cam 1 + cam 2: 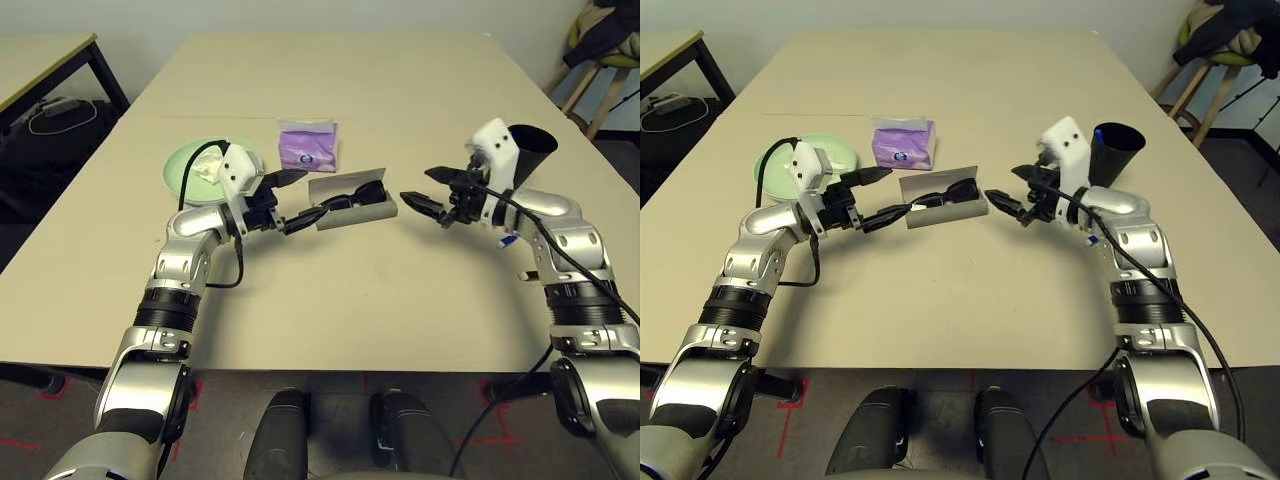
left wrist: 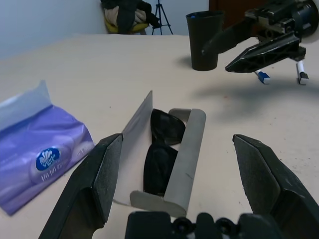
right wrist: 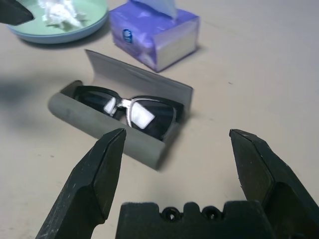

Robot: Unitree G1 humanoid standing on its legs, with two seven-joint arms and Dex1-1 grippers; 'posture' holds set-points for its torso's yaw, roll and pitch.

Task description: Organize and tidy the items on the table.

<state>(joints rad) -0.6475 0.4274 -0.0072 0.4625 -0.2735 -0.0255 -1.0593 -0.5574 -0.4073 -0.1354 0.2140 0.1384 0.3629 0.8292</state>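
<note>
The grey glasses case (image 1: 356, 211) lies open at the middle of the table (image 1: 350, 310), with the black sunglasses (image 3: 130, 109) inside it. My left gripper (image 1: 306, 197) is open just left of the case, one finger close to its end. My right gripper (image 1: 415, 185) is open a short way right of the case, holding nothing. Behind the case sits the purple tissue pack (image 1: 308, 146). A crumpled white tissue (image 3: 61, 13) rests on the mint green plate (image 1: 190, 160) behind my left wrist. The black cup (image 1: 532, 147) stands behind my right wrist, with white-blue pens (image 2: 262, 75) lying near it.
A smaller beige table with black legs (image 1: 45, 62) stands at the far left with dark bags (image 1: 50, 140) and a cable beneath it. A wooden stool with clothes (image 1: 600, 50) is at the far right. Bare tabletop stretches in front of the case and far behind the tissue pack.
</note>
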